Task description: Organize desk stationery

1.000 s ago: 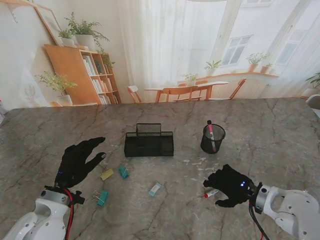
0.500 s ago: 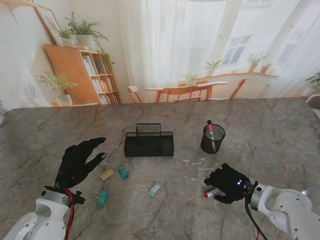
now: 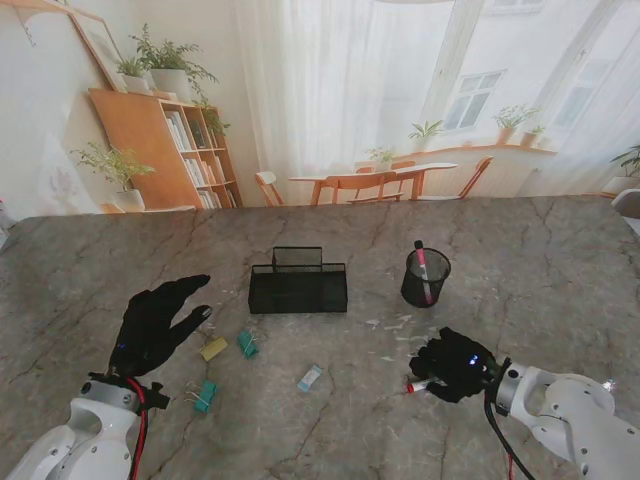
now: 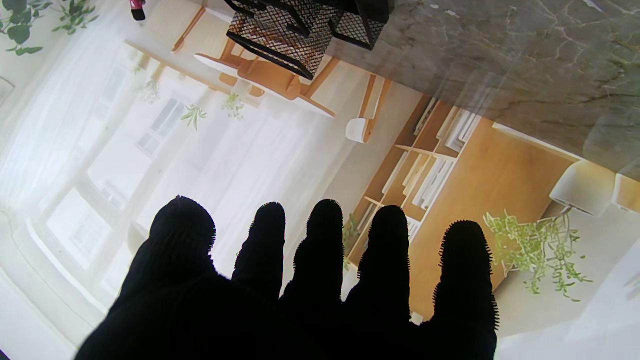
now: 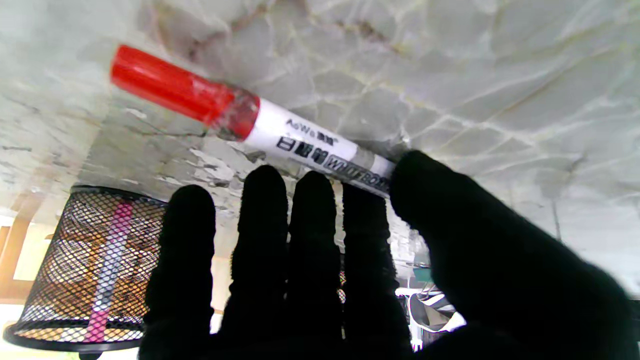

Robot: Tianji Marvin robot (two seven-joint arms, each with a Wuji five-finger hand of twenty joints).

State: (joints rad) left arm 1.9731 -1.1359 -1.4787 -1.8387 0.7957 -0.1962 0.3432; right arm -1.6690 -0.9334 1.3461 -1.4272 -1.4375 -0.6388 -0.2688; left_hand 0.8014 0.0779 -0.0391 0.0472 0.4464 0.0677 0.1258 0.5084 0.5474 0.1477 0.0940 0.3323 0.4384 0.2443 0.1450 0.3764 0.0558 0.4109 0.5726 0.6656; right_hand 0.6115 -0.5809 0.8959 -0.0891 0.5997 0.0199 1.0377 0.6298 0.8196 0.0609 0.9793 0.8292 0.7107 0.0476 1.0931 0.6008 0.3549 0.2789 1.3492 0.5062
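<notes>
A whiteboard marker with a red cap (image 3: 418,385) (image 5: 250,125) lies on the marble table. My right hand (image 3: 458,365) (image 5: 350,280) is curled over its white end, the thumb and index fingertip pressed on the barrel from either side. The black mesh pen cup (image 3: 426,277) (image 5: 85,270) stands farther from me and holds a pink pen (image 3: 422,262). A black mesh organizer (image 3: 298,288) (image 4: 305,30) sits at the table's middle. My left hand (image 3: 155,325) (image 4: 310,280) hovers open on the left, fingers spread and holding nothing.
Small items lie between my hands: a yellow clip (image 3: 214,348), a teal clip (image 3: 247,344), another teal clip (image 3: 205,395) nearer to me, and a pale blue piece (image 3: 310,378). Bare marble (image 3: 560,280) stretches to the right of the cup.
My right hand has slid a little left over the marker and its fingers have drawn in around it. The left hand has stayed still.
</notes>
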